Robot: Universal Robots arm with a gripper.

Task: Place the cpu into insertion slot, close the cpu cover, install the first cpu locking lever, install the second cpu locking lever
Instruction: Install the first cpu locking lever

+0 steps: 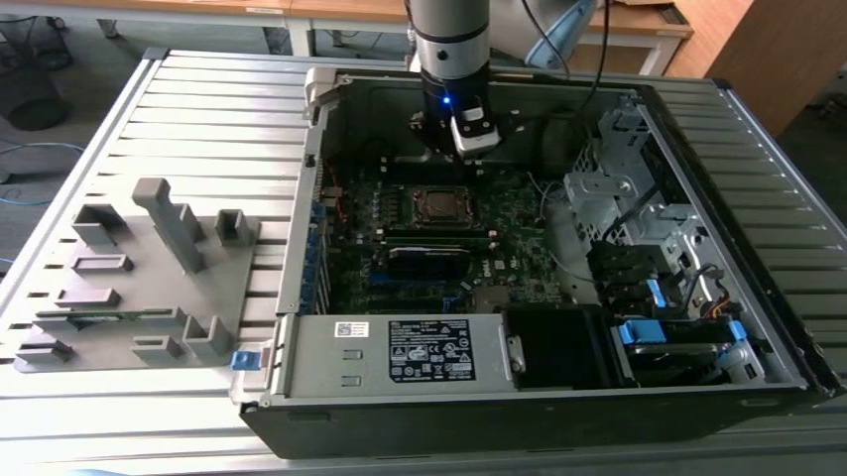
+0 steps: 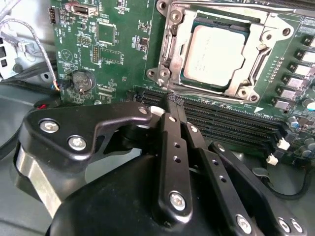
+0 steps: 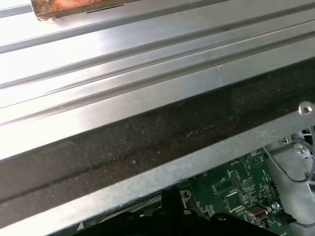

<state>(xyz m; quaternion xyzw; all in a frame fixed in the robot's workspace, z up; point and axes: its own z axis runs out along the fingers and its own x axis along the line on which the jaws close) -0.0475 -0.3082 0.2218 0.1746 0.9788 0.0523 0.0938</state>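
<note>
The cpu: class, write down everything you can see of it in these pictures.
The cpu is a flat square chip with a dull silver-grey metal top. In the second wrist view it lies level in the insertion slot, and the cpu cover, a silvery metal frame, surrounds its edges. The gripper hangs just outside the frame's corner, not touching the chip.

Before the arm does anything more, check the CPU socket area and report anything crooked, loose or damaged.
Nothing stands out. In the second wrist view the cpu lies flat and square in the insertion slot, framed by the cpu cover. The gripper sits shut beside the socket, holding nothing. No bent or broken parts show.
</note>
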